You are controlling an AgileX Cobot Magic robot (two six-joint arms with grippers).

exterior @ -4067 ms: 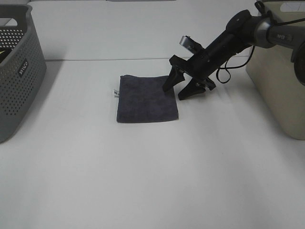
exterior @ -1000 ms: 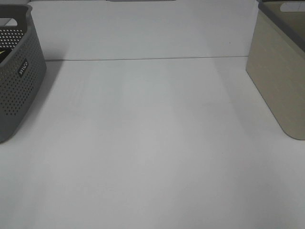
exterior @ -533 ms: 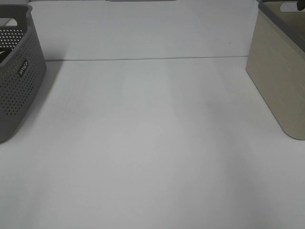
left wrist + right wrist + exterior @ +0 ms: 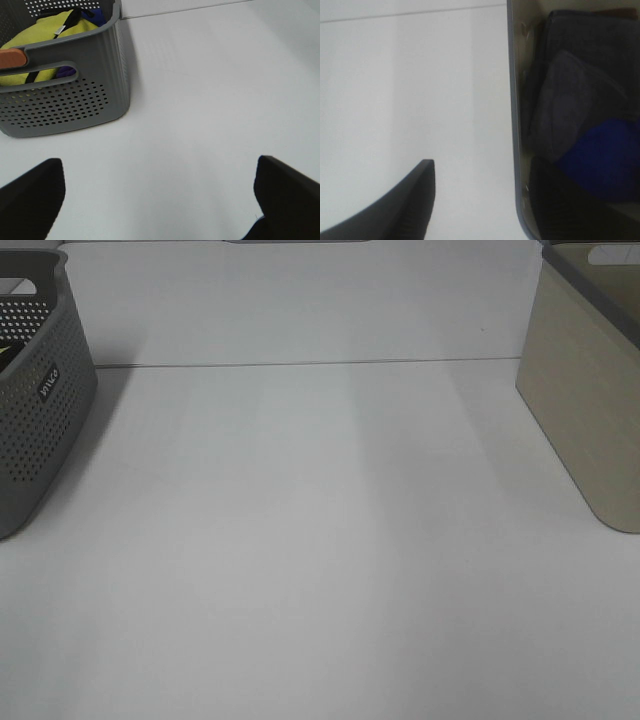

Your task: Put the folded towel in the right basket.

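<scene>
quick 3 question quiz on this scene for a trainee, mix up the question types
1. True or false: the dark folded towel lies inside the beige right basket.
2. Multiple choice: the yellow cloth sits in A) the grey perforated basket, B) the right basket, C) the white table.
3. Fill in: in the right wrist view the right gripper is ____ and holds nothing.

Key
1. True; the right wrist view shows it against the inner wall, next to a blue cloth.
2. A.
3. Open; one finger stands outside the basket rim, the other inside.
</scene>
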